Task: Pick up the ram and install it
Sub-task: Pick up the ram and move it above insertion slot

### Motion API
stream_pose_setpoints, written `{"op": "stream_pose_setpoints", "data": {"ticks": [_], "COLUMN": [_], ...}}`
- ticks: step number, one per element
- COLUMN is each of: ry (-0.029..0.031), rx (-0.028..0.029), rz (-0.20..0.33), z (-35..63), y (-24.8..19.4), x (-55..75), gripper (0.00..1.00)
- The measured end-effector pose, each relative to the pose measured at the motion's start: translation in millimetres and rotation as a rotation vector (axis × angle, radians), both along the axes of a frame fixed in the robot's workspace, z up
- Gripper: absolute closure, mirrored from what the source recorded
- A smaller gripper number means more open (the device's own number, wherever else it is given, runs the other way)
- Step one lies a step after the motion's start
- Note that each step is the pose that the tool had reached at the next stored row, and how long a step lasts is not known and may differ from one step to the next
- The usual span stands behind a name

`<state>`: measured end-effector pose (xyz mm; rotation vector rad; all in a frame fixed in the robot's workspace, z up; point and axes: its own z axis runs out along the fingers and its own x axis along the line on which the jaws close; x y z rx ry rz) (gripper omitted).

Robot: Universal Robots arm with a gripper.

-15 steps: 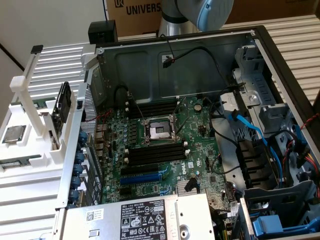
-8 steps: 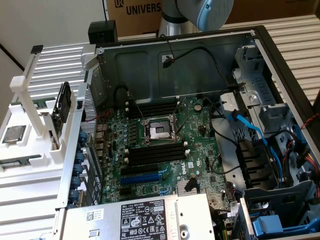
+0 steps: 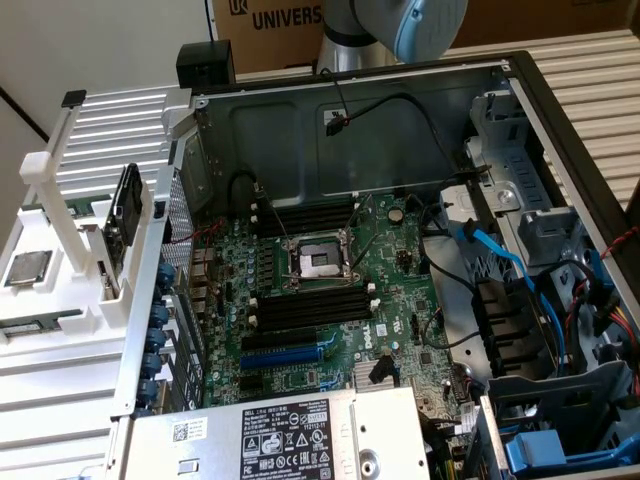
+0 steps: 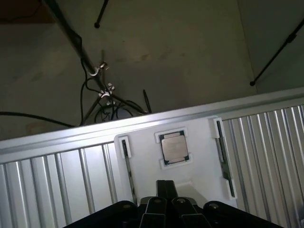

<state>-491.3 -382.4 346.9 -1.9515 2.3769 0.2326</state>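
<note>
while hand [image 4: 166, 195] sits closed | white tray [image 4: 142, 164] holds cpu [image 4: 174, 146] | case [image 3: 300, 130] holds motherboard [image 3: 400, 262]

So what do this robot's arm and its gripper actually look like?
The arm is a smooth silver-grey tube with a rounded pale blue joint cap. The gripper is black, with blocky angular links and rounded pivots.

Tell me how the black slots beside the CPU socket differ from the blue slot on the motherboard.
Colour: the black slots are black with white end clips; the blue slot is blue. Number: the black slots lie several side by side; the blue slot is single. Place: the black slots adjoin the CPU socket; the blue slot lies nearer the power supply. Both run parallel on the green motherboard and look empty.
</note>
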Motion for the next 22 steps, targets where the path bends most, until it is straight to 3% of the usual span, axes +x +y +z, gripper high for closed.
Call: {"op": "stream_pose_setpoints", "data": {"ticks": [5, 6, 9, 11, 14, 22], "ry": [-0.0001, 0.0003, 0.0, -0.0001, -0.0005, -0.0007], "rx": [-0.0019, -0.008, -0.0188, -0.0232, -0.024, -0.0243], "rz": [0.011, 0.015, 0.024, 0.032, 0.05, 0.069], "z": [-3.0, -3.8, -5.3, -8.5, -19.5, -35.9], "y": [-3.8, -4.5, -5.4, -5.9, -7.2, -8.8], "x": [0.0, 0.0, 0.1, 1.0, 8.5, 17.0], "gripper": [0.89, 0.89, 0.89, 0.89, 0.89, 0.89]}}
